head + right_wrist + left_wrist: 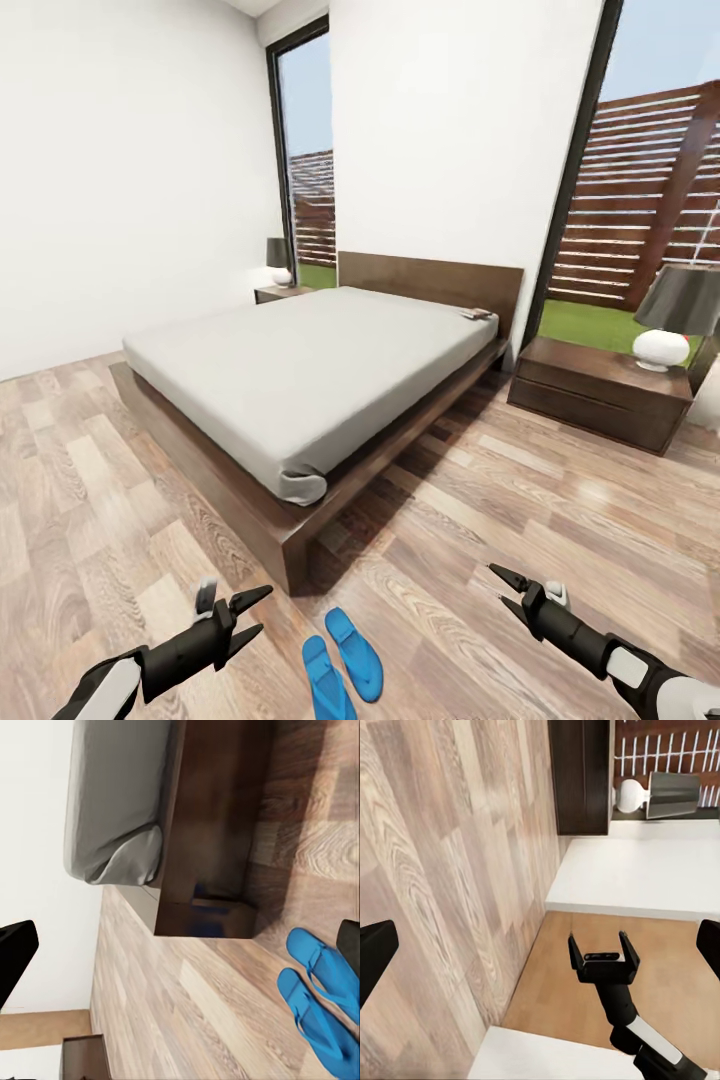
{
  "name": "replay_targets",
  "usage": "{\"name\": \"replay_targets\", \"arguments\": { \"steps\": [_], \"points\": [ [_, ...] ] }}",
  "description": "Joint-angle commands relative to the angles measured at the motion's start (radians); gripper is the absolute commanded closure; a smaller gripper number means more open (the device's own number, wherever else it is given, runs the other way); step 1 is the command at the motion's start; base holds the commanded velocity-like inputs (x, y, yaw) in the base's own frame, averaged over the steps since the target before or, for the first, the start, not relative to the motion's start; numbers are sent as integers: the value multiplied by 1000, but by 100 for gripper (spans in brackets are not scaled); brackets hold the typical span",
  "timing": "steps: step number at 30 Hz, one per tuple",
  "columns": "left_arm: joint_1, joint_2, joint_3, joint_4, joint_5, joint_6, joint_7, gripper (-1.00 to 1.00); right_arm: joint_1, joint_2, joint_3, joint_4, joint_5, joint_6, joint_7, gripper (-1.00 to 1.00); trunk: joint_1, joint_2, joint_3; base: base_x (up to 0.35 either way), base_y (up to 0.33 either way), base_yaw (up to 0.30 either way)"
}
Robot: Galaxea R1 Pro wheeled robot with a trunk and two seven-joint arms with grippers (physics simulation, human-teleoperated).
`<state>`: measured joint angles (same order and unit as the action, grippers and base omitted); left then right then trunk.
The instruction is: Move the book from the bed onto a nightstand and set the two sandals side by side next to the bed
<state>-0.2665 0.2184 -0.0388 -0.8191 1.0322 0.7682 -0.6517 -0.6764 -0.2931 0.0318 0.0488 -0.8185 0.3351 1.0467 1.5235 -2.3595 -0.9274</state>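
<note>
The bed (250, 500) stands mid-room, low and dark brown, with a bare grey mattress (310, 370). A small book (477, 314) lies on the mattress's far right corner by the headboard. Two blue sandals (343, 660) lie side by side on the floor just off the bed's near corner, between my arms; the right wrist view has the sandals (322, 1009) beside that corner too. My left gripper (266, 609) is open and empty, left of the sandals. Right of them, my right gripper (497, 584) hangs open and empty; the left wrist view also catches it (597, 939).
A dark nightstand (600, 390) with a white-based lamp (662, 350) stands right of the bed. The other nightstand (283, 292) sits at the far left with a lamp. Tall windows flank the headboard. Wood-plank floor (560, 500) spreads around the bed.
</note>
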Motion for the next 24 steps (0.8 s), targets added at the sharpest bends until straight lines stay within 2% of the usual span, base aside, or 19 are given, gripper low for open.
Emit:
{"name": "replay_targets", "arguments": {
  "steps": [1, 24],
  "points": [
    [0, 1, -2, 0, 6, 5, 0, -100, -2, 0, 4, 4, -8, 9, 4, -100, 0, 0, -1, 0, 0, -269],
    [0, -5, -4, 0, 7, -10, 1, -100, -2, 0, 4, 3, -8, 9, 4, -100, 0, 0, -1, 0, 0, -269]
  ]
}}
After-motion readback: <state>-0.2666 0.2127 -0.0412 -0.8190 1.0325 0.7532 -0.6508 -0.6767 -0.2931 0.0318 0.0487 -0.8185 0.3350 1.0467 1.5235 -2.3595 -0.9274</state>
